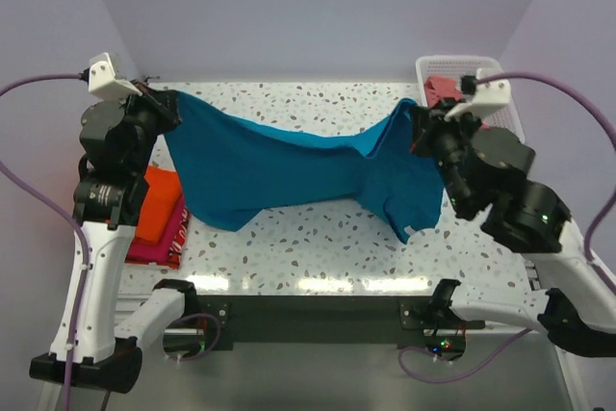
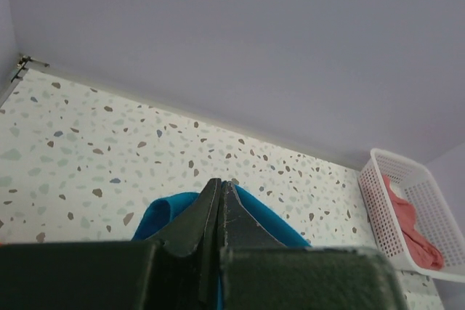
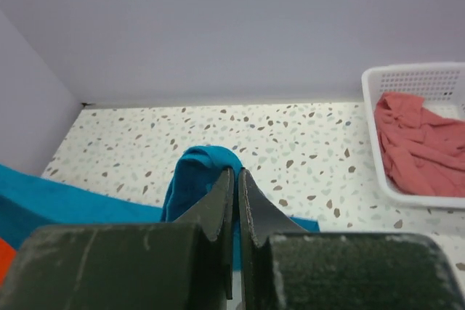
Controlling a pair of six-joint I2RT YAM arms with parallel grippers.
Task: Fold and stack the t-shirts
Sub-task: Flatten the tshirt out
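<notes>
A teal-blue t-shirt hangs stretched in the air between my two grippers above the speckled table. My left gripper is shut on its left end; the cloth shows around the fingers in the left wrist view. My right gripper is shut on its right end, with the cloth bunched over the fingers in the right wrist view. A folded orange t-shirt lies on a folded magenta-red t-shirt at the table's left edge. A salmon-pink t-shirt lies crumpled in the basket.
The white lattice basket stands at the back right corner; it also shows in the left wrist view and the right wrist view. Walls close in the table at the back and both sides.
</notes>
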